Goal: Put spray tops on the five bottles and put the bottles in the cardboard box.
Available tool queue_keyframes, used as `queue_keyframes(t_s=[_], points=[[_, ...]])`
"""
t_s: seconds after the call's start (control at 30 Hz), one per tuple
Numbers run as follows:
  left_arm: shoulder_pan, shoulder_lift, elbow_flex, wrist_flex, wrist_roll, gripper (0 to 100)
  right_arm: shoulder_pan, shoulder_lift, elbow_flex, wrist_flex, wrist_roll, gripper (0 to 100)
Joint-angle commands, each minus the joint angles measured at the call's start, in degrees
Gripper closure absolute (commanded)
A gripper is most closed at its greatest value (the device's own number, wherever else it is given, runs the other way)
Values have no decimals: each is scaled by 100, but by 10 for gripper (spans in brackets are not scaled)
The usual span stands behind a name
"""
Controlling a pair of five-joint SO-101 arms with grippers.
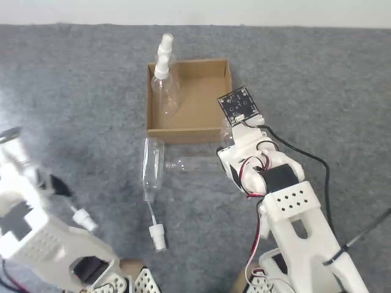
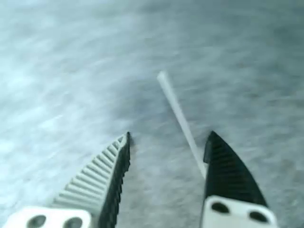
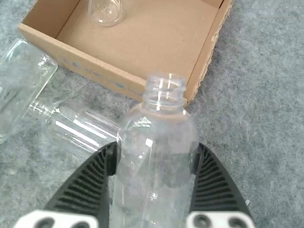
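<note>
1. The high view looks down on a grey carpeted surface [image 1: 73, 91] with an open cardboard box [image 1: 186, 134] near the middle.
2. A clear capped bottle [image 1: 166, 88], with a white spray top on it, leans in the box's far left corner. The right wrist view shows only its round base [image 3: 105, 10] on the box floor.
3. Two open bottles lie on the surface just in front of the box. The long bottle [image 1: 153, 165] points away from the box, and the second bottle [image 1: 192, 163] lies along the box's front wall, with its neck close to the long bottle's side.
4. The right wrist view shows both more closely, the long bottle [image 3: 19, 85] at one edge and the second bottle [image 3: 76, 126] beside the right arm's fingers.
5. The right gripper [image 3: 155, 147] has its fingers closed around a third open bottle, the held bottle [image 3: 156, 142], just outside the box's near corner. In the high view the wrist mostly hides this bottle.
6. A loose spray top [image 1: 159, 235] with its thin tube lies on the surface near the long bottle's neck.
7. Another spray top [image 1: 84, 220] sits by the left arm at the lower left.
8. In the left wrist view the left gripper [image 2: 169, 134] has its fingers spread wide. A thin white tube [image 2: 178, 109] runs out along the dark finger's inner edge, and I cannot tell whether it is gripped.
</note>
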Motion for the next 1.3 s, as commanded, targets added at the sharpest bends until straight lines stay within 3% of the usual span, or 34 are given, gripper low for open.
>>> queue_keyframes(t_s=[0.0, 0.67, 0.93, 1.27], points=[[-545, -88, -409, 88, -281, 754, 48, -215, -35, -127, 123, 925], [-3103, -79, -400, 88, -2189, 757, 22, -215, 18, -145, 123, 925], [-3288, -88, -585, 141, -2576, 757, 22, -215, 26, -145, 123, 925], [-3262, -88, -1851, 1644, -2585, 757, 22, -215, 26, -145, 123, 925]])
